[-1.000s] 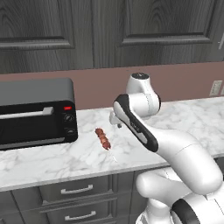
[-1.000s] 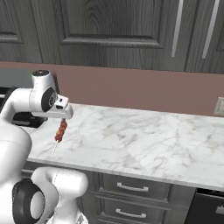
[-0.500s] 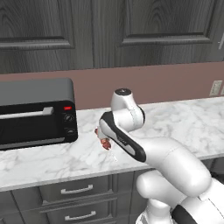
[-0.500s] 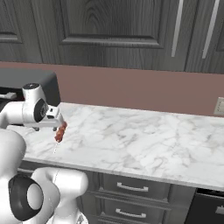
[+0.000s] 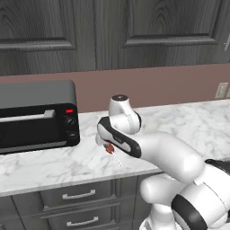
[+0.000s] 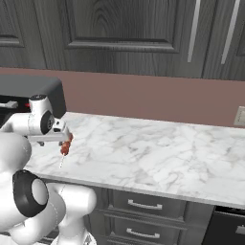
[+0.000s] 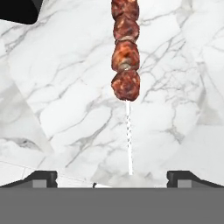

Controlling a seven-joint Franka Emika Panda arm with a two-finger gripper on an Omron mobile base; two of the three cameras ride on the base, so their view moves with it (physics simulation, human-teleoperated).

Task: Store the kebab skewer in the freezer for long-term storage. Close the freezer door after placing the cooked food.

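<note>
Left base view, left to right: I see a black toaster oven (image 5: 36, 117) at the left edge of the frame, standing on the white marble counter (image 5: 54, 166). Just right of it, near the centre, my arm bends down over the counter, and under the hand a bit of the kebab skewer (image 5: 109, 148) shows — reddish-brown chunks lying on the marble near the front edge, its pale stick pointing toward the lower right. Dark wood cabinets (image 5: 112, 31) fill the top of the frame; grey drawers (image 5: 81, 197) run below the counter.

Right base view: the hand sits at the left, with the skewer directly beneath it, close to the counter's front edge. A wall outlet (image 6: 239, 116) is at the far right.

Hand view: the meat chunks run down from the top centre and the thin stick continues toward the bottom. The gripper (image 7: 112, 177) is spread wide — one dark tip at the lower left, the other at the lower right — with the stick's end between them, touching neither. Nothing is held.
</note>
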